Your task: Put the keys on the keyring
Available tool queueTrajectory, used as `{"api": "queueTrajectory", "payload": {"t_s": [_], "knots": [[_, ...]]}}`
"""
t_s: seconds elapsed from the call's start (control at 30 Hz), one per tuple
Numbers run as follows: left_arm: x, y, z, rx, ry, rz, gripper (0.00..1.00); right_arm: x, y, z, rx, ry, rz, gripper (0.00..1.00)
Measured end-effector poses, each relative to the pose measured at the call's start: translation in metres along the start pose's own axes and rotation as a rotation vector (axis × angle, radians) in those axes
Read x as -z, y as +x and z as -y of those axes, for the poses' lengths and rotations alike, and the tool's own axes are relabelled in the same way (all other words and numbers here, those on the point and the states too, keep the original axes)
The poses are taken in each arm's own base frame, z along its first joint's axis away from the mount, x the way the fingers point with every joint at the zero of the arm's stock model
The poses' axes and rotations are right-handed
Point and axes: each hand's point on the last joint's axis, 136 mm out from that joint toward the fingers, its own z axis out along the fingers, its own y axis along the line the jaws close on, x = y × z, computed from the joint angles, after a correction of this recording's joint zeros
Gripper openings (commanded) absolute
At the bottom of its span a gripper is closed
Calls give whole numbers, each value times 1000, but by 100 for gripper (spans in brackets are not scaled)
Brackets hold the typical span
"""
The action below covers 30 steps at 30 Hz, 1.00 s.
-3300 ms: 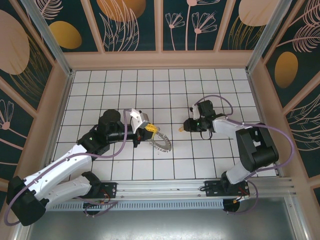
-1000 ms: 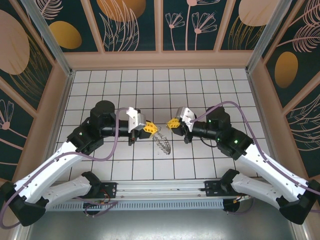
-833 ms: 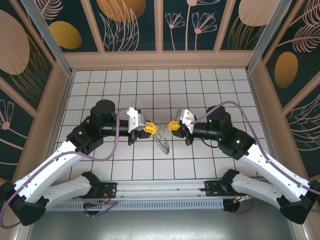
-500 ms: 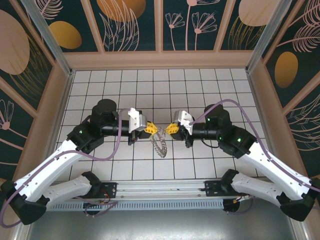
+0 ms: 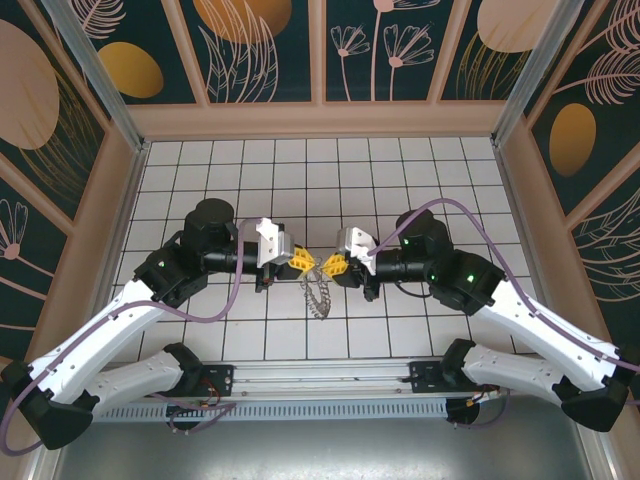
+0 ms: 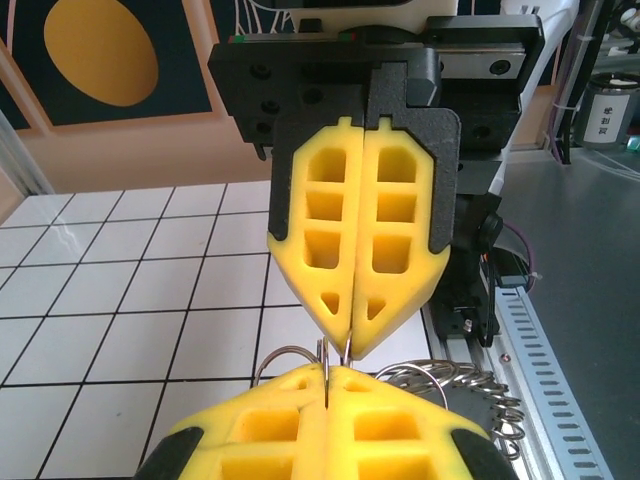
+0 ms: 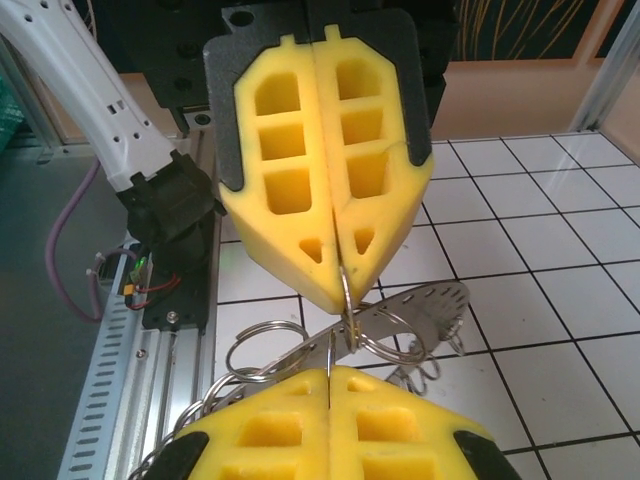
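Note:
The keyring (image 5: 318, 292) is a grey scalloped metal ring with small wire loops; it hangs above the tiled floor between both arms. My left gripper (image 5: 303, 262) is shut on one of its wire loops (image 6: 325, 360). In the left wrist view the ring's body (image 6: 470, 385) hangs to the lower right. My right gripper (image 5: 336, 266) is shut on the key (image 7: 330, 351), a thin blade seen edge-on that pokes from its tips (image 7: 330, 378). The key's tip sits right at the loop held in the left fingers (image 7: 300, 200), almost touching. The two grippers face tip to tip.
White tiled floor (image 5: 250, 180) lies under both arms. Wooden walls (image 5: 320, 120) close the back and sides. An aluminium rail (image 5: 330, 375) with the arm bases runs along the near edge.
My right gripper has moved left with the key until its tips meet the left gripper's. The keyring has swung slightly and hangs more edge-on. The left arm has barely moved.

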Motion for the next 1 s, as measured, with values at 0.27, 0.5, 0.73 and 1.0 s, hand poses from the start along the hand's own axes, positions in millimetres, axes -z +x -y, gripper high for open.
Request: {"api": "queueTrajectory", "payload": {"t_s": [0.27, 0.5, 0.73, 1.0], "knots": [[0, 1, 0, -8, 1, -3, 0, 2, 6, 4, -15, 30, -31, 0], [0, 2, 1, -8, 3, -8, 0, 4, 5, 6, -17, 46, -41, 0], [0, 5, 2, -2, 7, -20, 0, 4, 3, 7, -9, 48, -39, 0], [1, 5, 2, -2, 8, -23, 0, 2, 4, 5, -12, 32, -41, 0]]}}
